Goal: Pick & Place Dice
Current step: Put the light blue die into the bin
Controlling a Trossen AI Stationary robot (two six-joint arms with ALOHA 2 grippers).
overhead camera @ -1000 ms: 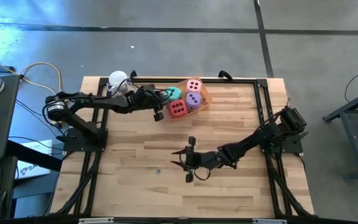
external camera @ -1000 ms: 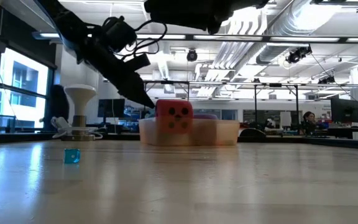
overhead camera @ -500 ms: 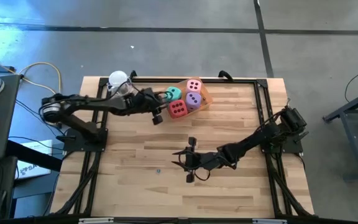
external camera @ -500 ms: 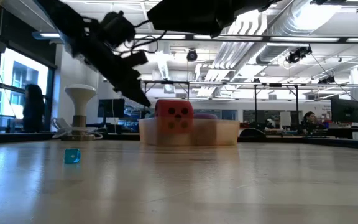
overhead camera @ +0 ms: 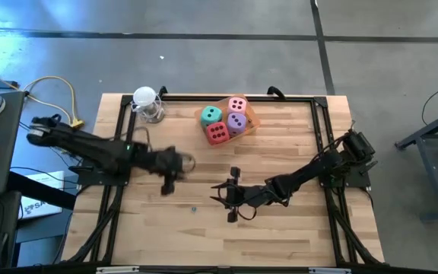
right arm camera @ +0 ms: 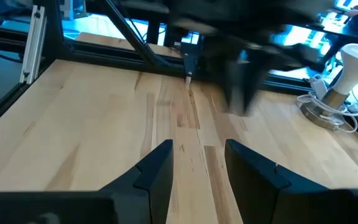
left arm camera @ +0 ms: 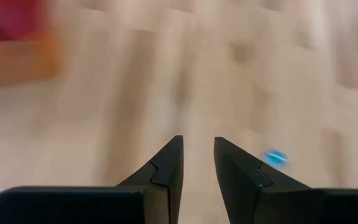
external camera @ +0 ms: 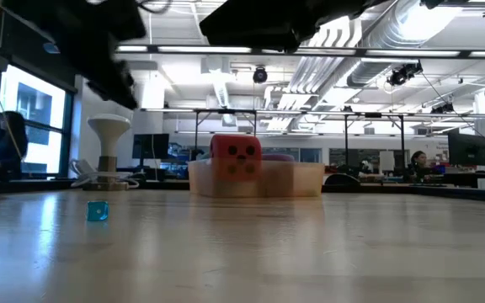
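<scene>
Four dice lie together in a shallow orange-tinted tray point(overhead camera: 248, 114) at the far middle of the table: teal point(overhead camera: 211, 114), pink point(overhead camera: 238, 103), purple point(overhead camera: 236, 120) and red point(overhead camera: 217, 133). The low view shows the red die point(external camera: 236, 156) above the tray's wall point(external camera: 297, 178). My left gripper point(overhead camera: 166, 187) hangs over the table's left middle, well away from the dice, slightly open and empty point(left arm camera: 197, 149). My right gripper point(overhead camera: 220, 194) stands open and empty point(right arm camera: 194, 155) over the table's middle, nearer the front.
A small blue cube point(overhead camera: 193, 208) lies on the wood between the two grippers, also seen low point(external camera: 98, 210) and past the left fingers point(left arm camera: 275, 157). A white-topped clear object point(overhead camera: 147, 103) stands at the far left. Black frame rails point(overhead camera: 322, 129) border the table.
My left gripper has swung away from the red die, toward the table's near and left edges, rising a little and turning as it went. Its fingers hold nothing, and the dice have stayed in the tray.
</scene>
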